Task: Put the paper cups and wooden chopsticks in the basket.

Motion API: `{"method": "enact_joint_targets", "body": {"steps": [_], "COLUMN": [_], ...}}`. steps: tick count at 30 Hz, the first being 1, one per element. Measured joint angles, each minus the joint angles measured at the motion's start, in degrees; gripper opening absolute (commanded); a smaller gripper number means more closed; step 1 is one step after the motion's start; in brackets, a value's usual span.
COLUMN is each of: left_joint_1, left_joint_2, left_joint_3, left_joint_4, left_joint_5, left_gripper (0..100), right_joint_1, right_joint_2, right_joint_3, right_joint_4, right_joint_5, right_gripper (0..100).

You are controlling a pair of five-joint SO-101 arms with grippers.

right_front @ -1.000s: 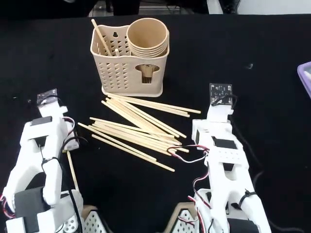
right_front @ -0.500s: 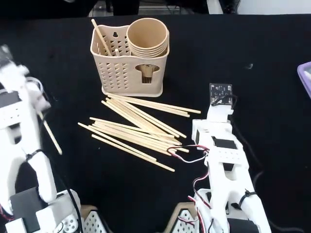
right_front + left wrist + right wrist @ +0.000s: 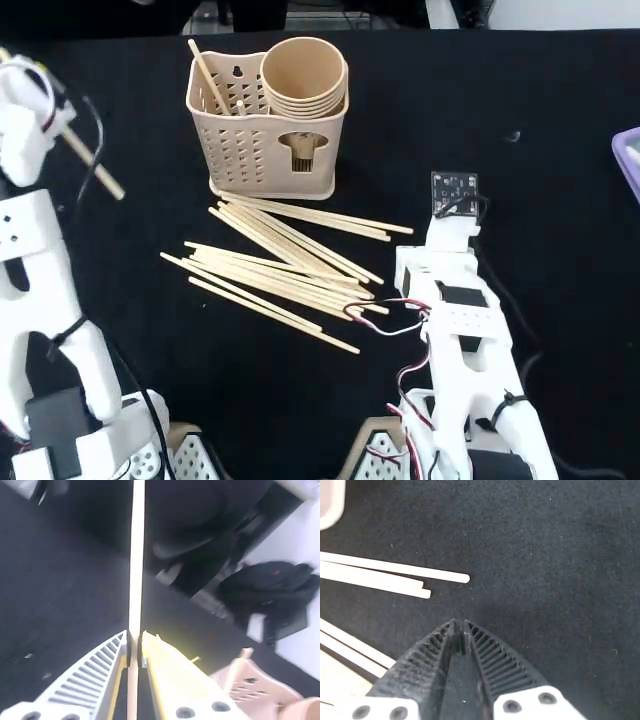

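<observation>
Okay, I've got the left fingers (image 3: 102,662) pinching a single pale wooden chopstick (image 3: 136,555). They press in on it from both sides, and the stick runs straight out past the tips. On the high view that arm stands at the left edge, up off the black counter (image 3: 560,300). The stick pokes out at a slant beside it, well to the left of the beige perforated plastic basket (image 3: 265,150).

In the basket there's a stack of tan paper cups (image 3: 305,75) sitting upright on the right-hand side, and a thin wooden stick (image 3: 208,75) leaning in the left side. In front of the basket, a loose pile of wooden chopsticks (image 3: 280,270) lies fanned flat across the counter, the nearest ones just beside the basket's base.

Over on my other arm, the right fingers (image 3: 432,650) are pressed together on nothing, pointing down at the counter. The ends of a few of those loose chopsticks lie near the tips.
</observation>
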Motion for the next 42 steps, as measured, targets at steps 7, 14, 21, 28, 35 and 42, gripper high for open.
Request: {"method": "enact_joint_targets", "body": {"steps": [7, 14, 21, 28, 35, 42], "left_joint_1": [11.2, 15.1, 15.1, 19.3, 20.3, 20.8], "left_joint_2": [0.3, 0.4, 0.9, 7.1, 9.8, 9.8], "left_joint_3": [-4.6, -2.0, -1.1, 4.4, 7.8, 11.4], "left_joint_4": [-3.4, -19.2, -27.5, -36.3, -41.3, -41.5], "left_joint_5": [0.3, -3.4, -3.6, -3.6, -3.7, -3.7], "left_gripper": [3, 3, 3, 3, 4, 15], "right_joint_1": [0.0, 0.0, 0.0, 0.0, 0.0, 0.0], "right_joint_2": [0.0, -0.1, -0.3, -0.3, -0.3, -0.3], "right_joint_3": [0.0, 0.6, 1.1, 1.1, 1.5, 1.5], "right_joint_4": [0.0, -1.8, -2.3, -2.3, -2.3, -2.3], "right_joint_5": [0.0, 0.0, 0.0, 0.0, 0.0, 0.0], "right_gripper": [1.5, 1.5, 1.5, 1.5, 1.5, 1.5]}}
